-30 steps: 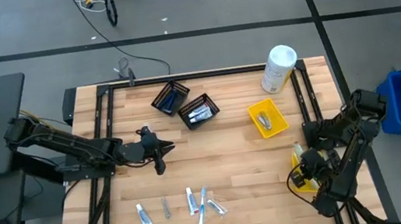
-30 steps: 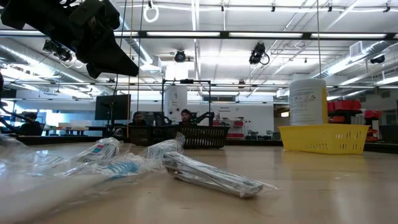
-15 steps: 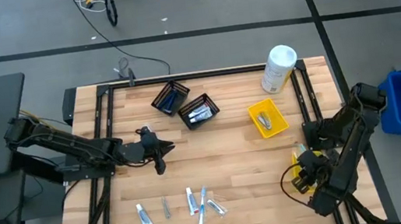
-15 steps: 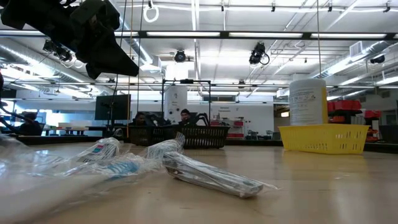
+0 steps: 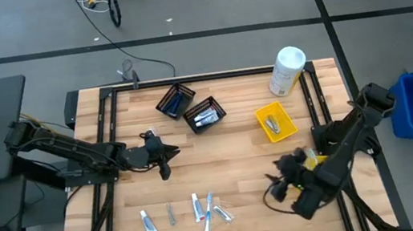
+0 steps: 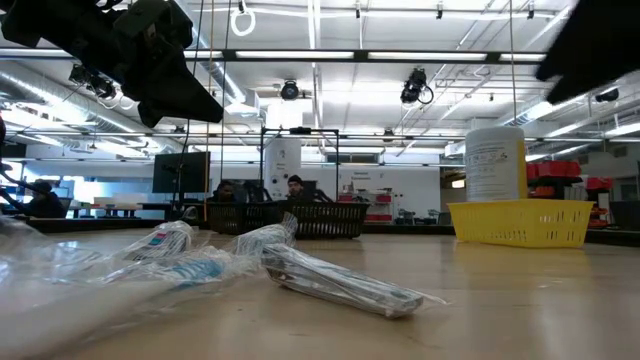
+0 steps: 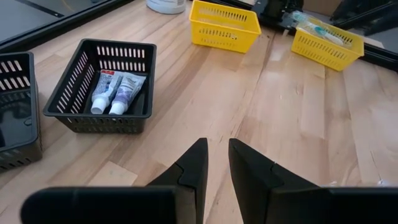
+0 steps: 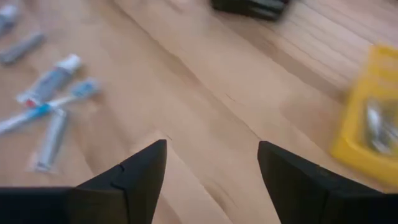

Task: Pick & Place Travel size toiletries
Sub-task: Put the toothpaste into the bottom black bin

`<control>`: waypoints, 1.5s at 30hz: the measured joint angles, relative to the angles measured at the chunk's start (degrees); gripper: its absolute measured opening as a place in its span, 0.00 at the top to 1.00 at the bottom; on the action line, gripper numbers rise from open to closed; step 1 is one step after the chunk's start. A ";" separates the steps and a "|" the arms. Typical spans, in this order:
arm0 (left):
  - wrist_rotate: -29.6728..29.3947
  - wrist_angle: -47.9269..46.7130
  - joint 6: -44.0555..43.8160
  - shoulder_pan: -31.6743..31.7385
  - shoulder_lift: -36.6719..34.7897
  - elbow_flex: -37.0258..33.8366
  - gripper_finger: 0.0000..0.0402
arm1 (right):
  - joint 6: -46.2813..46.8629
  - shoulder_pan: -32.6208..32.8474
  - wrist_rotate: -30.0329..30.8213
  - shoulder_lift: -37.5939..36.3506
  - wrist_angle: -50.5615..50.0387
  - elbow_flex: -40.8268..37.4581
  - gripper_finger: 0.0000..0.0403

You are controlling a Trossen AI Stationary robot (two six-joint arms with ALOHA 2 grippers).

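Note:
Several travel size toiletries [image 5: 198, 210] lie flat near the table's near edge: white tubes, a blue-white toothbrush and small silver pieces, also in the right wrist view [image 8: 51, 79] and, plastic-wrapped, in the low view [image 6: 200, 265]. My right gripper [image 5: 275, 185] hovers open above bare wood to their right, nothing between its fingers [image 8: 138, 169]. My left gripper [image 5: 164, 163] waits above the table's left middle, its fingers [image 7: 198, 155] a narrow gap apart with nothing between them. Two tubes [image 7: 117, 92] lie in a black basket [image 7: 69, 102].
Two black mesh baskets [image 5: 175, 101] [image 5: 205, 115] stand at the far middle. A yellow bin [image 5: 275, 121] with silver pieces sits right of them. A second yellow bin [image 7: 326, 40] at the right edge holds toothbrushes. A white canister [image 5: 288, 70] stands at the far right.
My right gripper has swung from over the yellow bin at the table's right edge toward the table's middle, rising a little and turning about. Its arm now shows at the low view's top right. The toiletries and my left arm have kept still.

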 joint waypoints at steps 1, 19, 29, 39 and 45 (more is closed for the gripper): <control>0.00 0.00 -0.02 0.00 0.00 0.00 0.82 | -4.23 -1.32 -0.07 0.00 3.33 0.00 0.34; 7.49 0.98 -5.03 -2.54 0.00 0.00 0.74 | -53.03 -18.28 -20.26 0.02 34.58 -1.73 0.35; 8.85 -4.31 -3.52 -4.92 0.00 1.57 0.59 | -60.87 -25.44 -28.87 2.74 37.91 -1.81 0.35; 7.13 -7.81 -6.75 -4.90 0.00 1.57 0.57 | -65.49 -27.96 -35.68 8.00 42.83 -1.81 0.37; 5.97 -9.33 -6.75 -4.90 0.00 1.57 0.57 | -65.06 -28.38 -35.95 9.64 43.88 -1.81 0.41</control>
